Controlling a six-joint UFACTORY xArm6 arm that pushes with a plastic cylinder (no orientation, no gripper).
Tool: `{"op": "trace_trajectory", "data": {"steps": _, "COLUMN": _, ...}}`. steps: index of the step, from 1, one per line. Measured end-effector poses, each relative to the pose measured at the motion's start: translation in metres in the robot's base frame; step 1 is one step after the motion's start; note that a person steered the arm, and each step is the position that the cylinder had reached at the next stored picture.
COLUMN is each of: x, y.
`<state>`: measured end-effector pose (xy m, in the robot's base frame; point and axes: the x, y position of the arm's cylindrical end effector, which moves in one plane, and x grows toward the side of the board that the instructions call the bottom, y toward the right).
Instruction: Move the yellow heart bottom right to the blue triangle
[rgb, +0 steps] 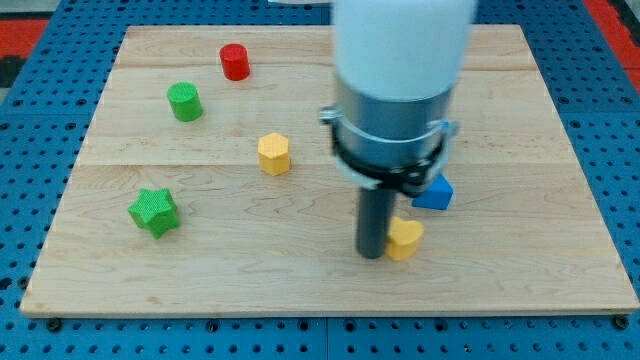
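The yellow heart (406, 238) lies at the lower middle-right of the wooden board (520, 260). The blue triangle (434, 192) sits just above and to the right of it, partly hidden behind the arm's grey collar. My tip (372, 254) stands on the board, touching the heart's left side. The arm's white and grey body (398, 80) fills the view's top centre and hides the board behind it.
A yellow hexagon (274, 154) sits left of centre. A green cylinder (185, 102) and a red cylinder (235, 62) stand at the upper left. A green star (154, 212) lies at the lower left. A blue pegboard (30, 190) surrounds the board.
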<state>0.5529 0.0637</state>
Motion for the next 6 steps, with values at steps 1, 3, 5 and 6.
{"op": "trace_trajectory", "data": {"steps": 1, "x": 0.0, "y": 0.039}}
{"op": "trace_trajectory", "data": {"steps": 3, "x": 0.024, "y": -0.062}}
{"op": "trace_trajectory", "data": {"steps": 5, "x": -0.021, "y": -0.055}}
{"op": "trace_trajectory", "data": {"steps": 6, "x": -0.023, "y": -0.092}}
